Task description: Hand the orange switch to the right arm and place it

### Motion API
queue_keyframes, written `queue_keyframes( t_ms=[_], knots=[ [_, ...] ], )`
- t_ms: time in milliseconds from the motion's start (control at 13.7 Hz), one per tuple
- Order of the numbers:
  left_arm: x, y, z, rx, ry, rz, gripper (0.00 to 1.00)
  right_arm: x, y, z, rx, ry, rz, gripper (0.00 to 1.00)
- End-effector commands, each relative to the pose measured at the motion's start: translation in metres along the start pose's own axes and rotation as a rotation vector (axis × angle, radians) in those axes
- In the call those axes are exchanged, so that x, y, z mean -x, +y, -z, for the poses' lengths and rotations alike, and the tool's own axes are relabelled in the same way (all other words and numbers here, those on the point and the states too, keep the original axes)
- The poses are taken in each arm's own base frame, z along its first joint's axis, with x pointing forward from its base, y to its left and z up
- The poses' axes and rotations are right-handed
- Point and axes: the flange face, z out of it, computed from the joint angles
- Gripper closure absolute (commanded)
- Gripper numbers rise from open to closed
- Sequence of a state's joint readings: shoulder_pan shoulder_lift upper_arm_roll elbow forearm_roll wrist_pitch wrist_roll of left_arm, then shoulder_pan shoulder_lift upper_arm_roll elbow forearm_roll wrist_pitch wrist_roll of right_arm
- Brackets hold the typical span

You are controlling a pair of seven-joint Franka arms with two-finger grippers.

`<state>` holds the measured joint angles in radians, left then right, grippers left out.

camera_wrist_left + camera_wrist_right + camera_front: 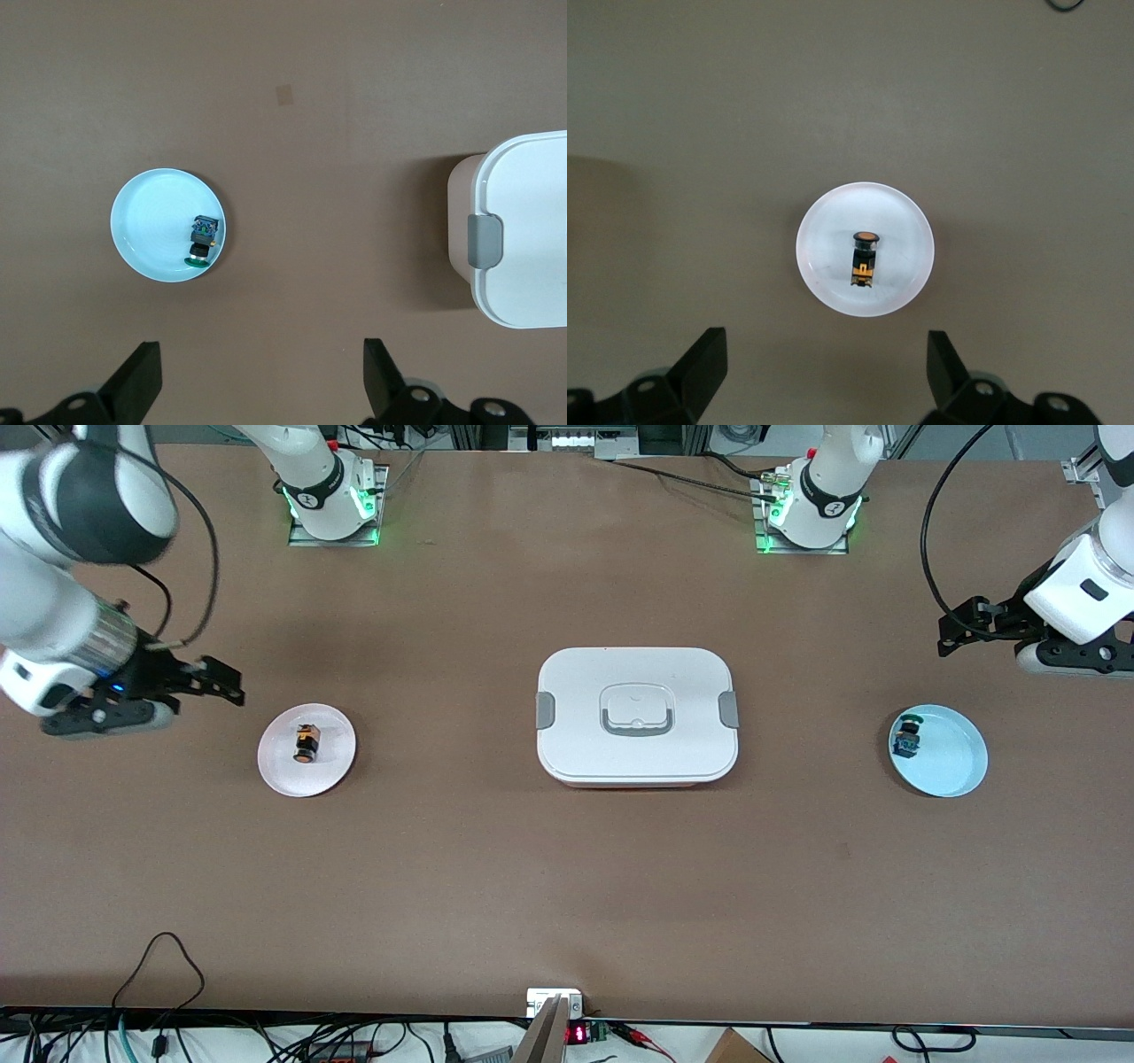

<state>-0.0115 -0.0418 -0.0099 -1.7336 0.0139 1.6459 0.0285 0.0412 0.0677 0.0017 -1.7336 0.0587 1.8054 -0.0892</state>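
Note:
The orange switch (305,744) lies on its side on a small white plate (279,775) toward the right arm's end of the table. It also shows in the right wrist view (866,258), on the plate (824,266). My right gripper (226,680) hangs open and empty over bare table beside that plate; in its wrist view (824,350) the fingers stand wide apart. My left gripper (957,627) is open and empty over the table near a light blue plate (952,766); its fingers in its wrist view (261,359) are spread wide.
A green-capped, blue-bodied switch (907,735) lies in the blue plate, also in the left wrist view (204,239). A closed white lidded box (636,717) with grey clips stands at the table's middle; its end shows in the left wrist view (523,230).

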Motion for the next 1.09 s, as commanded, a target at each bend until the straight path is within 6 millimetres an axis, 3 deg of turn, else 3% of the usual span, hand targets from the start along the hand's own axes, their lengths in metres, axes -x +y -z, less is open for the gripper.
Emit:
queue_keyframes(
  t_ms=[0,219,1020],
  knots=[
    [0.0,0.004,0.012,-0.013,0.009,0.002,0.0,-0.004,0.003,0.045,0.002,-0.013,-0.02,0.0],
    [0.0,0.005,0.014,-0.013,0.011,0.001,0.0,-0.001,0.001,0.078,0.004,-0.012,-0.005,0.0],
    [-0.003,0.007,0.017,-0.038,0.006,-0.006,0.0,0.013,-0.014,0.082,-0.006,-0.085,0.003,0.0]
  ],
)
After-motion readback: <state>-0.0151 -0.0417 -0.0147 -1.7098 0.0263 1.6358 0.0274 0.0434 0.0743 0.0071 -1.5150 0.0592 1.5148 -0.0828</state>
